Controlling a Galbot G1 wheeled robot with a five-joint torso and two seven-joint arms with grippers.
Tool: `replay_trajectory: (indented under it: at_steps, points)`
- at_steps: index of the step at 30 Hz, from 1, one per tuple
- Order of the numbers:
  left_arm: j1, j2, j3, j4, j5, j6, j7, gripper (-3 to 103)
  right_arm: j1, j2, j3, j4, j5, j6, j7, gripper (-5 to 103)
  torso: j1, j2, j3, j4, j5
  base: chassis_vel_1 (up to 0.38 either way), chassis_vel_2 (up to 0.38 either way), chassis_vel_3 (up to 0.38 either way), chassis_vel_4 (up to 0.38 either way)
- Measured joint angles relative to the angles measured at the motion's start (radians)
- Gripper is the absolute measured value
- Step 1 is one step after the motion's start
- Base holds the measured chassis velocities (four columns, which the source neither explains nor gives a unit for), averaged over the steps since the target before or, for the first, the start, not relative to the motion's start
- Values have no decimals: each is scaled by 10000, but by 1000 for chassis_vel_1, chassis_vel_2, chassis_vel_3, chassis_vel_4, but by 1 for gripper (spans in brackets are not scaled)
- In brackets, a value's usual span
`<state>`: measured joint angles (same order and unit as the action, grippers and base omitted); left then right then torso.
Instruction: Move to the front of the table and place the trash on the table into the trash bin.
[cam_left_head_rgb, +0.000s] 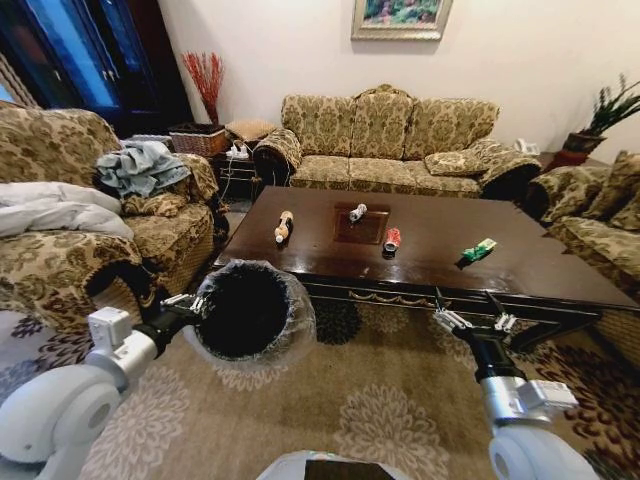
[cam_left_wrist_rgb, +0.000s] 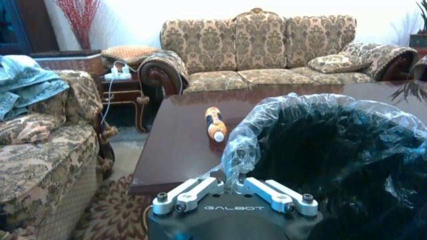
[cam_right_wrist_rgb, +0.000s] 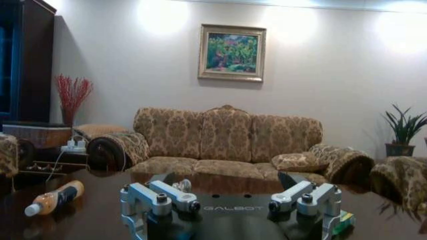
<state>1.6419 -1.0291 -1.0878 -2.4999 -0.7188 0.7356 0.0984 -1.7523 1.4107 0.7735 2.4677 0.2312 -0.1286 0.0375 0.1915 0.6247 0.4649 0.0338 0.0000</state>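
Currently: left gripper (cam_left_wrist_rgb: 230, 192) clamps the rim of the black bag-lined trash bin (cam_left_head_rgb: 250, 312) at the glossy brown table's (cam_left_head_rgb: 300, 265) near-left corner; right gripper (cam_left_head_rgb: 475, 322) spread wide (empty) at the near edge. Advice: approach the green wrapper (cam_left_head_rgb: 478, 250) squarely.

A home living room. A three-seat sofa (cam_left_head_rgb: 385, 140) in gold floral upholstery stands at twelve o'clock, with matching armchairs at nine (cam_left_head_rgb: 70, 230) and three o'clock (cam_left_head_rgb: 600, 225), all ringed around a glossy dark wooden coffee table (cam_left_head_rgb: 430, 255) on a patterned carpet (cam_left_head_rgb: 370, 400). A framed painting (cam_right_wrist_rgb: 231, 52) hangs above the sofa. A potted plant (cam_left_head_rgb: 600, 120) sits at two o'clock, and a vase of red twigs (cam_left_head_rgb: 205, 80) at eleven.
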Motion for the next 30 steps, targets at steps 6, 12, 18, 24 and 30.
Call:
replay_trajectory:
  at_steps: [6,12,18,24,30]
  points:
    - [62,-2,-32,0,-7,1,0,3,-60,48,30,28,2,55,0,100,99,235,134,1,0,0,0,0,0]
    - [203,-90,-118,0,-19,-2,12,3,-129,116,24,30,-32,154,-36,100,210,527,315,-1,0,0,0,0,0]
    - [232,-121,-168,0,-57,-33,50,3,-171,114,25,106,-45,161,-37,100,321,804,481,-1,0,0,0,0,0]
    - [290,-110,-322,0,-160,-49,121,3,-210,124,22,145,-55,161,-33,100,439,1083,646,-1,0,0,0,0,0]
    - [417,-163,-364,0,-157,-119,204,3,-227,130,-17,157,-93,161,-33,100,519,1286,768,-1,0,0,0,0,0]
